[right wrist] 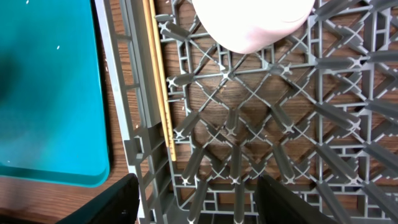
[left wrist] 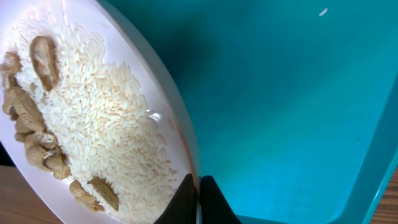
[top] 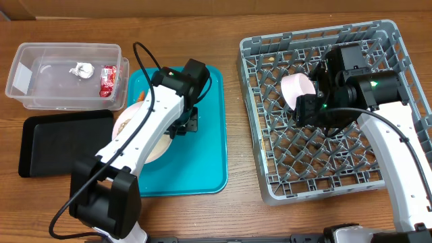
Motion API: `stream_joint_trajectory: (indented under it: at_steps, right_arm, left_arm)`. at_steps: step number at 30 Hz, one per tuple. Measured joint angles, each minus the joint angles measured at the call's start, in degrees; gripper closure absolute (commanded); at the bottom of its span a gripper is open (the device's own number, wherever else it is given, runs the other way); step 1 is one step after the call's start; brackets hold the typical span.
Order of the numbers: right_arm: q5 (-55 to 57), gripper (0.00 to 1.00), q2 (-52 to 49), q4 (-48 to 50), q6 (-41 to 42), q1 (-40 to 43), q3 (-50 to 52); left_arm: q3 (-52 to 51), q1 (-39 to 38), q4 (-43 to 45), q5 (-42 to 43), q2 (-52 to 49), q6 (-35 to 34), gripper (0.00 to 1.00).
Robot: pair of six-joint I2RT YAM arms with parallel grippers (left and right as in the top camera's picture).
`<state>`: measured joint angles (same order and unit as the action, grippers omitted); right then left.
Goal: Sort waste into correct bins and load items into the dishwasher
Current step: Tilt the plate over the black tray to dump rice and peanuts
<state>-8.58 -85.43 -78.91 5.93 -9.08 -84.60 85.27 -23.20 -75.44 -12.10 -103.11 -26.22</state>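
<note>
A white plate holding loose white rice and tan peanuts is held tilted above the teal serving tray. My left gripper is shut on the plate's rim; in the overhead view it sits over the tray, with the plate partly under the arm. My right gripper is open and empty above the grey dish rack. A round white dish rests in the rack, also seen in the right wrist view. Chopsticks lie along the rack's left wall. A carrot tip shows on the teal tray.
The clear tub at the back left holds a crumpled white tissue and a red-and-white wrapper. The black tray lies in front of it, left of the teal tray. The rack's upright pegs stand just below my right fingers.
</note>
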Motion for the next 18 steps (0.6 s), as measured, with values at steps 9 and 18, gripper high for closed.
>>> stream_joint_trajectory:
  at_steps: [9, 18]
  right_arm:
    - [0.0, 0.37, 0.0, 0.0, 0.0, 0.0, 0.0]
    - [0.0, 0.37, 0.0, -0.1, 0.0, 0.0, 0.0]
  left_arm:
    - [0.4, 15.3, -0.4, 1.0, 4.9, 2.1, 0.96]
    - [0.6, 34.2, 5.1, 11.1, 6.2, 12.7, 0.96]
